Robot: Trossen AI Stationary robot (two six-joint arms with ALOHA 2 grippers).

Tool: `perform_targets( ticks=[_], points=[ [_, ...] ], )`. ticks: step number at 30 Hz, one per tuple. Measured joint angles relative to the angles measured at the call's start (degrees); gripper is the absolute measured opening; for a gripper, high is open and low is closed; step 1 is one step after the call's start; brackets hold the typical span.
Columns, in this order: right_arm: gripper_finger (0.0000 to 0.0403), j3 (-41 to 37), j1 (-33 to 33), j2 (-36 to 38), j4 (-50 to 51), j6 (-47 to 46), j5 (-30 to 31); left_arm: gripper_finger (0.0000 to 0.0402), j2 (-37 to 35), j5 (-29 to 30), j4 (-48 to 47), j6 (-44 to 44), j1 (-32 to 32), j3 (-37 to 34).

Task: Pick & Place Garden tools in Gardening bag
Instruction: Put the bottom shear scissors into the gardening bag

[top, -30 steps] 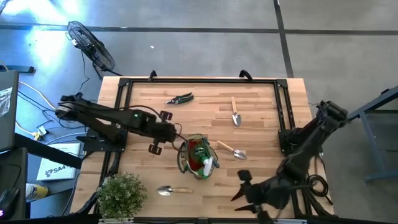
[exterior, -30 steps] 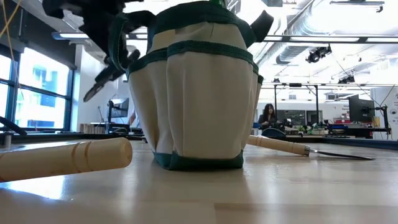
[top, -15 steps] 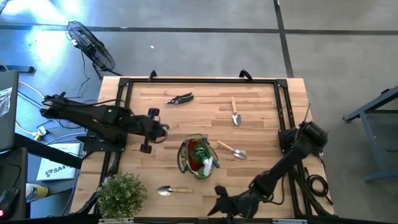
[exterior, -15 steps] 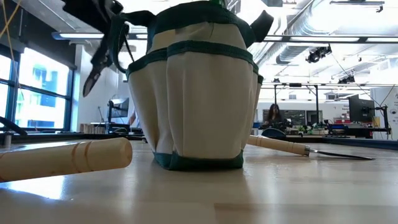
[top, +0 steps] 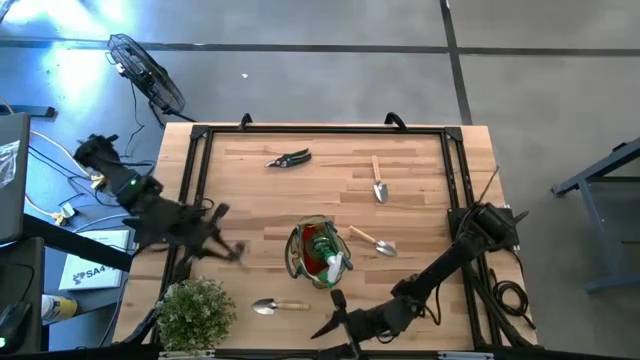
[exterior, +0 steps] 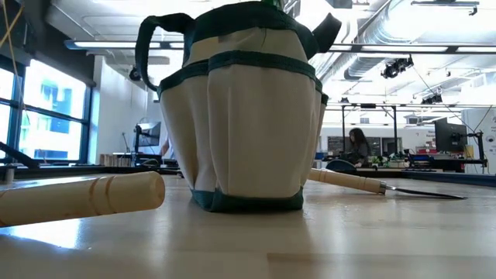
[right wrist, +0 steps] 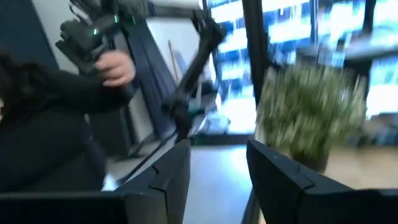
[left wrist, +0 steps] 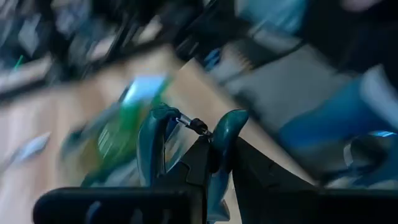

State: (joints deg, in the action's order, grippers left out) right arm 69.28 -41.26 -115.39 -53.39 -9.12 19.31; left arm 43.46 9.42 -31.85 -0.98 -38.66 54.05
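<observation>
My left gripper [top: 222, 243] hung closed on teal-handled shears at the table's left edge, the bag [top: 318, 252] off to its right. My right gripper [top: 335, 318] stood open just below the bag, a trowel [top: 279, 306] beside it.

a bushy green plant [top: 196, 311] sits at the table's [top: 320, 190] near left corner, a floor fan [top: 145, 75] beyond.

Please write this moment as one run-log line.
left tool: shut on teal-handled shears | right tool: open, front table edge | gardening bag: upright
</observation>
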Motion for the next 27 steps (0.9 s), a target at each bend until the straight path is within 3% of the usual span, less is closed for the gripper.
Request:
perform_targets(
  ticks=[6, 12, 20, 27],
  points=[
    [0.0148, 2.82, 3.6, -0.11, -1.61, 13.03, -4.37, 0.0035, 1.75, -0.18, 18.91, -7.93, -10.08, -4.46],
    [0.0148, 9.05, 7.49, -0.11, 6.09, 17.92, -5.86, 0.0035, 6.94, -3.03, 33.96, -14.15, -11.23, -10.35],
    [0.0148, 16.29, 11.67, -0.11, 15.49, 18.42, -5.55, 0.0035, 13.13, -9.12, 42.48, -19.57, -11.23, -11.15],
    [0.0148, 18.02, 14.56, -0.11, 19.67, 15.39, -7.7, 0.0035, 16.42, -6.09, 45.21, -21.46, -9.75, -11.11]
  ],
)
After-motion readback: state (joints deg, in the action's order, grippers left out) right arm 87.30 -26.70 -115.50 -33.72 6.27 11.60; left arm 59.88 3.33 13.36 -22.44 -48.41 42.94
